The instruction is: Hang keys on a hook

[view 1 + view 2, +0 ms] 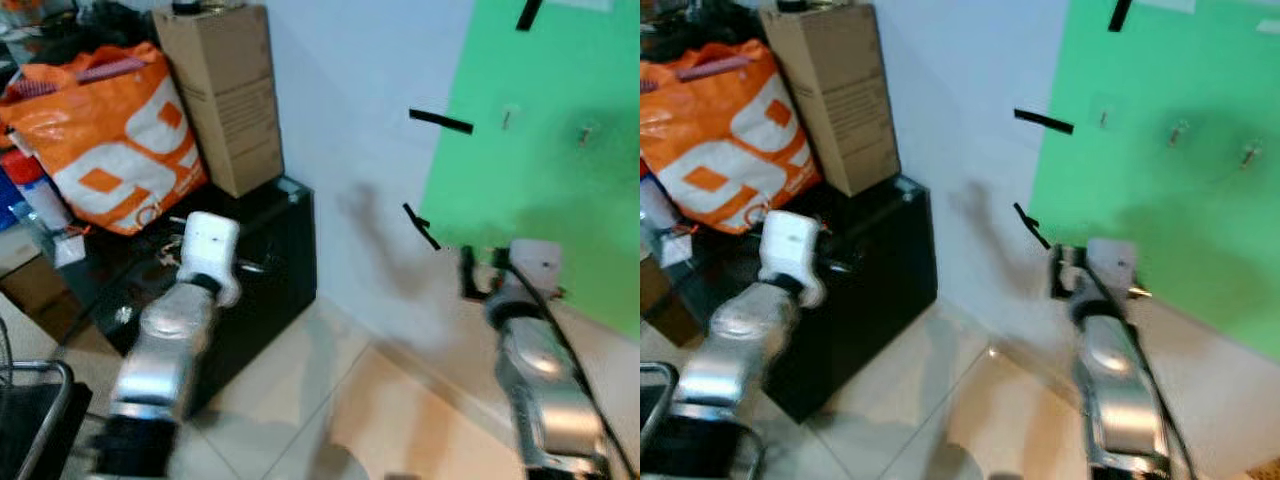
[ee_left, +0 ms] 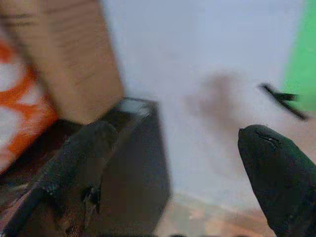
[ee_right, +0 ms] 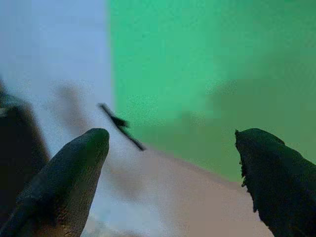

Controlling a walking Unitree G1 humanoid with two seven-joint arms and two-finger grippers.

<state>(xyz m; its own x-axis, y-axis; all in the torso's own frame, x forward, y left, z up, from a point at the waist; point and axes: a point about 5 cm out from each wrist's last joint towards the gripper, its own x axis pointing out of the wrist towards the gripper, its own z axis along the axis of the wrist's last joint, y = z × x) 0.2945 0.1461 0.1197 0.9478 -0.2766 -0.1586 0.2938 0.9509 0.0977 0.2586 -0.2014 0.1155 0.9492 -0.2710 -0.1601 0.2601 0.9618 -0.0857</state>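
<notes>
Hooks point(image 1: 1178, 131) dot the green board point(image 1: 1160, 180); wrist views show left tool point(image 2: 177, 163) and right tool point(image 3: 170, 168) spread, empty

cluttered home storage corner: tiled floor point(image 1: 330, 390), orange shopping bag point(image 1: 105, 140), cardboard box point(image 1: 225, 95), black cabinet point(image 1: 270, 260), green sheet point(image 1: 540, 150) taped on wall.

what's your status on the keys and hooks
Left gripper open by black cabinet. Right gripper open, empty, facing green board. Hooks on board. Keys partly seen on black cabinet.
</notes>
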